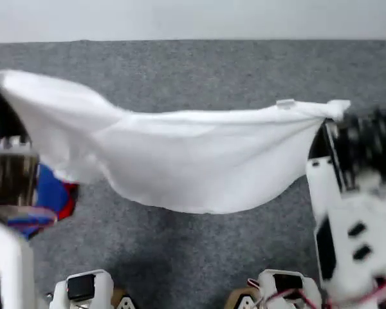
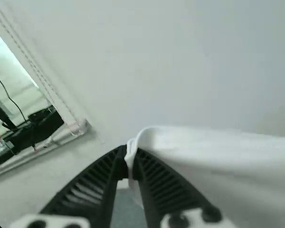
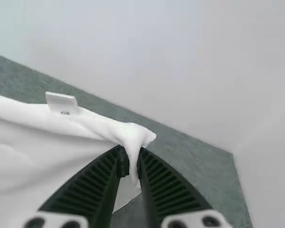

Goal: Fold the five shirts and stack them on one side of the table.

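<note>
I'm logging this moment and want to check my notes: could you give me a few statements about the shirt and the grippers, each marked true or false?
1. The left gripper and the right gripper each pinch one end of the white shirt, which sags between them over the grey table. True.
2. The left gripper is open and clear of the shirt. False: it is shut on a bunched bit of the shirt's edge.
3. A small label sits on the shirt's edge near the right gripper. True.
4. The shirt lies neatly folded on the table. False: it hangs spread out and unfolded.
5. A blue and red item lies on the table below one end of the shirt. True.
</note>
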### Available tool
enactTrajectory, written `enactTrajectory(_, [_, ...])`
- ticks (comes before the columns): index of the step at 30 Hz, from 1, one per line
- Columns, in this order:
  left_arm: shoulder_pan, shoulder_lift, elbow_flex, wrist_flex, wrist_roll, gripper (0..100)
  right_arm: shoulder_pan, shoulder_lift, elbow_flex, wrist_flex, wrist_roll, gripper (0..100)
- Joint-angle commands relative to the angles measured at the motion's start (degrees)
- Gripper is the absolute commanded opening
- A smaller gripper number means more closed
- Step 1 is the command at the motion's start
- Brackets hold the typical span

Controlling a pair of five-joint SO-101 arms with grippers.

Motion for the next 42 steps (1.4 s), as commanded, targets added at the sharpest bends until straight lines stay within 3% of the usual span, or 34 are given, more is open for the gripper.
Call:
enactTrajectory(1, [0.1,-5.4,-1.7,-1.5,-0.6,0,0.9,-2.3,-2.5,2.2,0.4,1.0])
enactTrajectory(14, [-0.1,-11.3,3.5,-17.0,-0.6,0,1.0,-3.9,-2.5,1.4,0.4,1.0])
enactTrajectory(23, [-0.2,-11.3,9.5,-36.1,-0.7,0,1.0,-1.0,-2.8,-10.6,0.4,1.0])
enactTrajectory(28, [-0.2,-11.7,9.5,-36.4,-3.8,0,2.9,-1.9,-4.1,-11.4,0.6,1.0])
enactTrajectory(34, [-0.3,-12.0,8.9,-36.3,-6.6,0,3.4,-5.0,-4.2,-10.5,6.1,1.0])
enactTrajectory(42, [-0.3,-15.5,8.6,-36.3,-9.6,0,3.4,-9.1,-4.0,-2.4,9.7,1.0])
